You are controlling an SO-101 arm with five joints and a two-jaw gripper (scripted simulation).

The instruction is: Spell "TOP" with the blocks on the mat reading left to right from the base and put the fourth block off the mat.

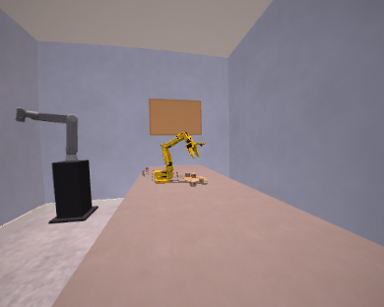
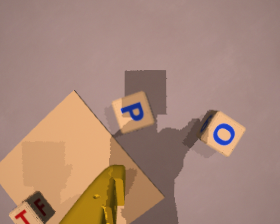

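In the wrist view a tan square mat lies flat on the table. The T block, with a red letter, sits on the mat near its edge. The P block, with a blue letter, lies on the table close beside the mat's opposite edge. The O block, also blue, lies on the table farther from the mat. My gripper hangs high above the mat, partly open, with nothing between its jaws.
In the exterior view the yellow arm's base stands at the far end of a long table, with the mat beside it. A grey arm on a black pedestal stands on the floor to the left.
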